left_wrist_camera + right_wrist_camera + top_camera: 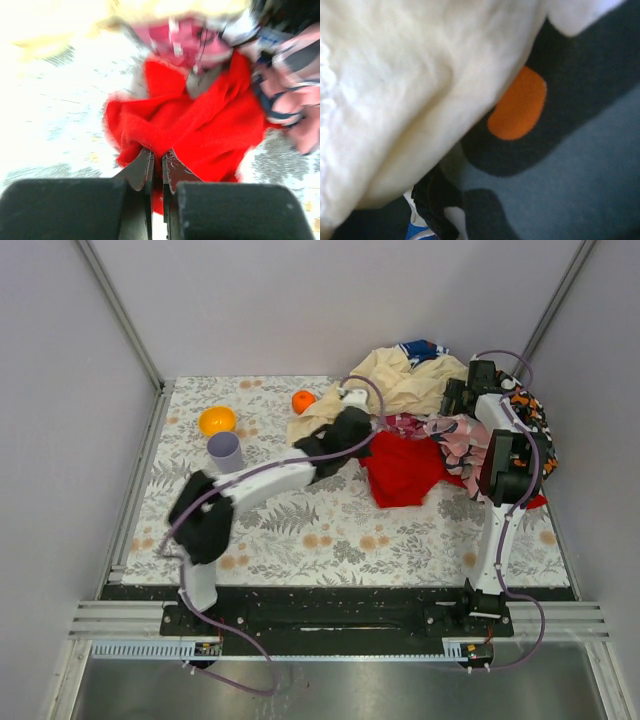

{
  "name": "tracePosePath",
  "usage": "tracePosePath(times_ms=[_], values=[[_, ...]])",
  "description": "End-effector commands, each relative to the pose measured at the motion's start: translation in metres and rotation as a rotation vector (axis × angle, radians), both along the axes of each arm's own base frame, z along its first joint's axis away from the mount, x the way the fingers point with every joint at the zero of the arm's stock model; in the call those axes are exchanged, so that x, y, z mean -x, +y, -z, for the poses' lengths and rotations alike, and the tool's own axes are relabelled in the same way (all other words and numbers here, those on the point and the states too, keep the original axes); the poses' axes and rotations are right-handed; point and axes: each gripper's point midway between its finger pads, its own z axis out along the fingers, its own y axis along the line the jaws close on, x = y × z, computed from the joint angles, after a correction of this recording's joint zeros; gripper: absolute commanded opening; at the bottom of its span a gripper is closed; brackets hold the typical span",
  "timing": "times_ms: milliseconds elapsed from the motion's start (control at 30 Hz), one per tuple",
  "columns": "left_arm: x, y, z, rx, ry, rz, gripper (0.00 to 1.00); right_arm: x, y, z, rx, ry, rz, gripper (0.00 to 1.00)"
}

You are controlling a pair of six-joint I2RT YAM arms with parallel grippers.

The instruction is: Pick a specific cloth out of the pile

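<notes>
The plain red cloth [405, 470] lies spread on the table at the front of the pile [420, 380], and its far edge runs under the pink patterned fabric [455, 435]. My left gripper [362, 443] is at the cloth's left edge. In the left wrist view the jaws [156, 161] are pinched on a fold of the red cloth [200, 125]. My right gripper [466, 392] is pressed down into the pile's right side. Its wrist view shows only beige fabric [395, 100] and black-orange patterned cloth [517, 110], with no fingers visible.
An orange bowl [217, 420], a purple cup [225, 450] and a small orange ball [303, 400] stand on the left half of the floral table cover [320, 530]. White walls close in the back and both sides.
</notes>
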Motion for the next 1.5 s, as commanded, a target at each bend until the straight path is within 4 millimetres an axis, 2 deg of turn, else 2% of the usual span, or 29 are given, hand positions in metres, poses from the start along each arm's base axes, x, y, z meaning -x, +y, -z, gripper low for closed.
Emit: tracePosePath(times_ms=[0,100,133,200,333,400,467,600,767,900,1100,1200,1267,1400,1467], values=[[0.015,0.115,-0.201,0.132,-0.454,-0.257,0.00,0.034,-0.021,0.037,0.032,0.163,0.059,0.99],[0.047,0.175,-0.224,0.122,-0.503,-0.363,0.00,0.035,-0.026,0.039,0.036,0.167,0.077,0.99],[0.057,0.194,-0.226,0.098,-0.505,-0.394,0.00,0.036,-0.026,0.040,0.033,0.171,0.085,0.99],[0.080,0.225,-0.247,0.112,-0.542,-0.429,0.00,0.037,-0.026,0.037,0.030,0.167,0.084,0.99],[0.111,0.261,-0.274,0.146,-0.592,-0.434,0.00,0.037,-0.028,0.030,0.041,0.160,0.089,0.99],[0.123,0.272,-0.287,0.169,-0.616,-0.427,0.00,0.039,-0.030,0.028,0.055,0.163,0.087,0.99],[0.132,0.274,-0.297,0.206,-0.630,-0.395,0.00,0.041,-0.030,0.025,0.060,0.163,0.083,0.99],[0.141,0.257,-0.309,0.251,-0.637,-0.279,0.00,0.041,-0.027,0.008,0.052,0.132,0.080,0.99],[0.138,0.242,-0.312,0.262,-0.612,-0.235,0.00,0.041,-0.024,-0.033,0.041,0.066,0.070,0.99],[0.132,0.223,-0.314,0.279,-0.598,-0.185,0.00,0.047,-0.017,-0.074,0.021,0.002,0.058,0.99],[0.116,0.197,-0.302,0.299,-0.561,-0.164,0.00,0.064,-0.009,-0.121,-0.020,-0.071,0.077,0.99],[0.103,0.179,-0.282,0.303,-0.504,-0.169,0.00,0.073,-0.001,-0.137,-0.061,-0.082,0.073,0.99],[0.093,0.168,-0.257,0.281,-0.446,-0.175,0.00,0.081,0.007,-0.143,-0.100,-0.089,0.067,0.99],[0.083,0.156,-0.187,0.195,-0.265,-0.206,0.00,0.102,0.022,-0.155,-0.160,-0.113,0.043,1.00],[0.082,0.153,-0.141,0.143,-0.167,-0.220,0.00,0.113,0.034,-0.160,-0.205,-0.131,0.006,0.99]])
